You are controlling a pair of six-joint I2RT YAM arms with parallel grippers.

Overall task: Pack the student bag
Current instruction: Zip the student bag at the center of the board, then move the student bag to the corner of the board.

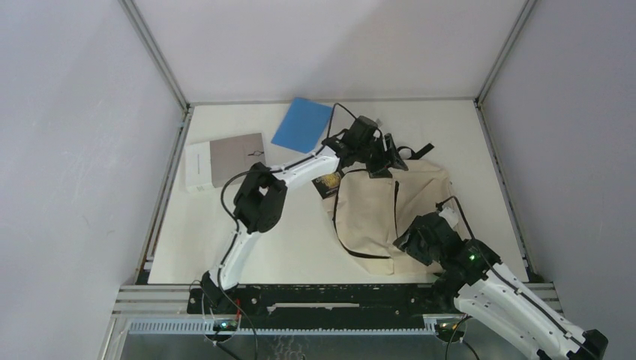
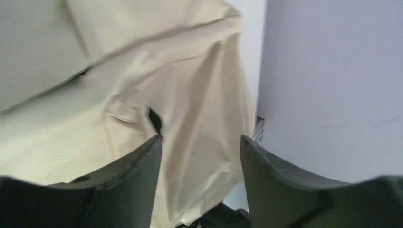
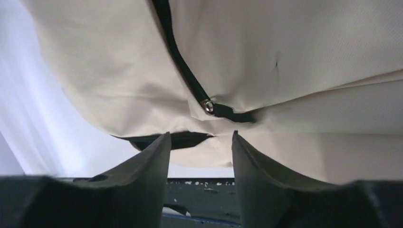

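The student bag (image 1: 375, 217), cream fabric with black zipper lines and straps, lies flat right of the table's middle. My left gripper (image 1: 384, 159) is over the bag's far top edge. In the left wrist view this gripper (image 2: 199, 140) stands open, with a loose fold of the bag (image 2: 142, 71) showing between the fingers, not pinched. My right gripper (image 1: 415, 241) is over the near middle of the bag. In the right wrist view it (image 3: 199, 134) is open too, its tips at the hem of the bag (image 3: 309, 57), just below a black zipper with a metal pull (image 3: 207, 105).
A blue book (image 1: 301, 124) lies at the back, partly against the wall edge. A grey and white book (image 1: 225, 160) lies at the far left. A dark booklet (image 1: 328, 184) lies under the left forearm, beside the bag. Walls enclose the table on three sides.
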